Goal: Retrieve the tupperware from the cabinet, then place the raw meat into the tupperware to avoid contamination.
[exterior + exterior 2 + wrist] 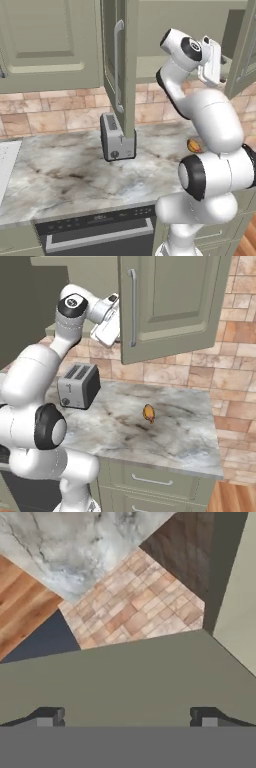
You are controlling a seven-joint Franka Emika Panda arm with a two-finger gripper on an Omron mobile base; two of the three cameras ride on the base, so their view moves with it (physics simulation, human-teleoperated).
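— Up at the cabinet (170, 306), where was the claw (127, 716)?

— Raised between the two swung-out doors, its tips standing wide with nothing between them, likely because it was pushing the right-hand door further open. I couldn't make out that box on the shelf.

— And the raw meat (149, 412)?

— Lying on the tabletop (190, 421), well apart from the toaster (78, 385), waiting below. The doors stood open so the arm could get at the shelf; the meat's turn would come afterwards, I'd judge.

Wide-spread pincer (128, 716) over olive cabinet (125, 677)
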